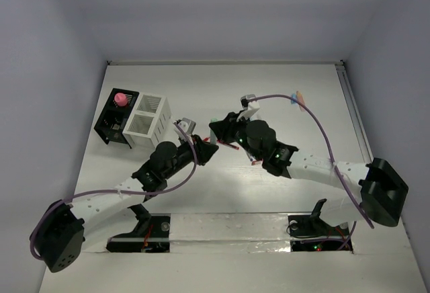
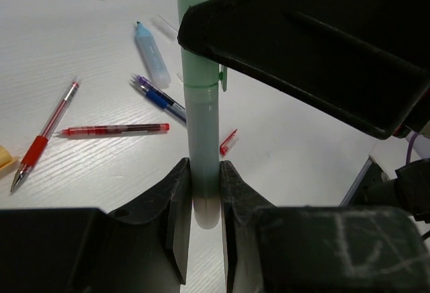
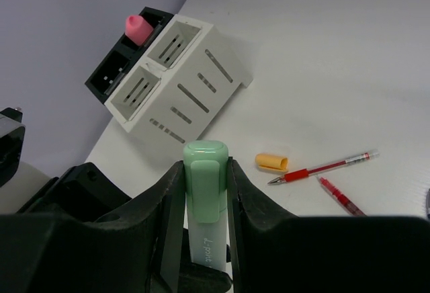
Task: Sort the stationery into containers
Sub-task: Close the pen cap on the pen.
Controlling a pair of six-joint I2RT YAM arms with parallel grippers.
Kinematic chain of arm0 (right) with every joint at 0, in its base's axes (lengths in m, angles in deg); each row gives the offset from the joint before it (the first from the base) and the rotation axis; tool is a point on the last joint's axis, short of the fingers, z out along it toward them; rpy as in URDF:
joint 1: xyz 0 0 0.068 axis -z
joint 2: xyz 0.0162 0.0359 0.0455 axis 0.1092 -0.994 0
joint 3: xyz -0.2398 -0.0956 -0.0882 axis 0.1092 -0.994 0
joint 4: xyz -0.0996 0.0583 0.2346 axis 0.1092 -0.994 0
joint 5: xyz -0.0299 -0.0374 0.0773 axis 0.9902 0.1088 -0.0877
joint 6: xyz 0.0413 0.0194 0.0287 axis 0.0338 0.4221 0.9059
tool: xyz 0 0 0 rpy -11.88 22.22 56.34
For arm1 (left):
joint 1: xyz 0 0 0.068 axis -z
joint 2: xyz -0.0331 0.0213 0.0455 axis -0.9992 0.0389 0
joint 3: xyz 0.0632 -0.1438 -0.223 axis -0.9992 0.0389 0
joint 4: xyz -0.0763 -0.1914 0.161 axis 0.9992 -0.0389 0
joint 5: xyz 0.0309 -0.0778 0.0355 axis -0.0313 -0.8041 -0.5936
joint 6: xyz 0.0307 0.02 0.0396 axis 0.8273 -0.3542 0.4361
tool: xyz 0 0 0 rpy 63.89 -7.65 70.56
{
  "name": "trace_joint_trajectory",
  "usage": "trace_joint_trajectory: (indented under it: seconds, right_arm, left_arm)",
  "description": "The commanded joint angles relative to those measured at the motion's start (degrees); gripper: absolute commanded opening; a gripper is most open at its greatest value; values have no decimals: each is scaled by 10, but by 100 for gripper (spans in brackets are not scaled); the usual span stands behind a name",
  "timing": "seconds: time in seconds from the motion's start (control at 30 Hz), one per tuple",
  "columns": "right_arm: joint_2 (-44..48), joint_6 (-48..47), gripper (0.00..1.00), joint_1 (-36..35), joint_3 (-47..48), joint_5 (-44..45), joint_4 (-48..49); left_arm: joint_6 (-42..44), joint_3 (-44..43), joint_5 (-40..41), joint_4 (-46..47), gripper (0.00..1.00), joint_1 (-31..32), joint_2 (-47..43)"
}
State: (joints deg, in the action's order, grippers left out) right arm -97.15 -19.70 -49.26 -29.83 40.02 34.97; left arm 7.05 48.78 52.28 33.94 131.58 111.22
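Observation:
A mint green highlighter (image 2: pixel 201 98) is held at both ends above the table. My left gripper (image 2: pixel 203 192) is shut on its pale barrel end. My right gripper (image 3: pixel 205 166) is shut on its green cap (image 3: pixel 205 189). The two grippers meet at mid-table in the top view (image 1: pixel 211 142). On the table below lie a pale blue highlighter (image 2: pixel 152 54), a blue pen (image 2: pixel 160 98), a red pen (image 2: pixel 44 138), a thin red refill (image 2: pixel 114 130) and an orange cap (image 3: pixel 271 162). The black slotted box (image 1: pixel 114 126) holds a pink-topped piece (image 1: pixel 121 98). The white two-compartment box (image 1: pixel 149 121) adjoins it.
The boxes stand at the far left, near the left wall (image 1: pixel 54 105). A small red cap piece (image 2: pixel 228 142) lies by the blue pen. In the top view the arms cover some of the loose stationery. A purple cable (image 1: pixel 316 121) arcs over the right arm.

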Motion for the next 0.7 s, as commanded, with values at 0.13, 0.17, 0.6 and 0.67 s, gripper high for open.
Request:
trace_joint_trajectory:
  seconds: [0.13,0.17,0.6,0.67]
  right_arm:
    - [36,18,0,-34,-33,-51,-73]
    - [38,13,0,-34,-33,-59,-83]
    - [31,38,0,-48,-66,-125,-110]
    - [31,50,0,-56,-78,-106,-106]
  left_arm:
    - [-17,-54,20,68,0,-5,-47]
    - [-23,-58,16,67,0,-5,-49]
    - [-15,-160,24,28,0,-5,-38]
    - [-7,-197,26,18,0,-5,-33]
